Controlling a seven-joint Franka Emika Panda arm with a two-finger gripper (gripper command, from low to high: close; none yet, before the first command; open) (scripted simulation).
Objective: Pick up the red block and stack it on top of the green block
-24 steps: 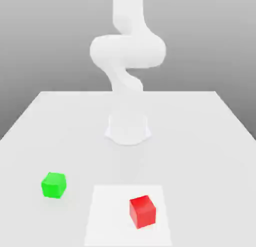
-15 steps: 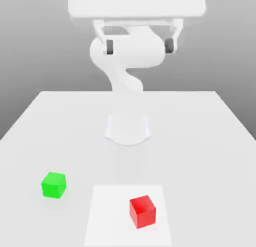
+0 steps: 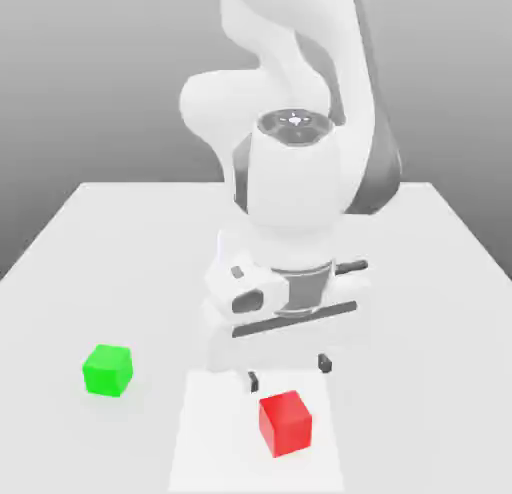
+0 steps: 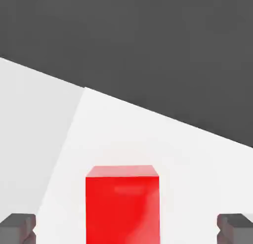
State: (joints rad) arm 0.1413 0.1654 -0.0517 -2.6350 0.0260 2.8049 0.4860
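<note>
The red block [image 3: 285, 422] rests on a lighter white square patch [image 3: 215, 437] near the table's front edge. My gripper [image 3: 288, 372] hangs just above and slightly behind it, open, with one dark fingertip on each side and nothing held. In the hand view the red block [image 4: 122, 203] lies between the two widely spread fingertips [image 4: 17, 228], apart from both; the gripper [image 4: 127, 229] is centred on it. The green block [image 3: 107, 370] sits on the table toward the exterior view's left, away from the gripper.
The white table [image 3: 430, 282] stretches around both blocks. My arm's bulky white links [image 3: 295, 182] rise over the table's middle and hide the round base behind them. The table's front edge lies close to the red block.
The hand has dropped from the top of the exterior view to just over the red block, fingers still spread. Neither block has moved.
</note>
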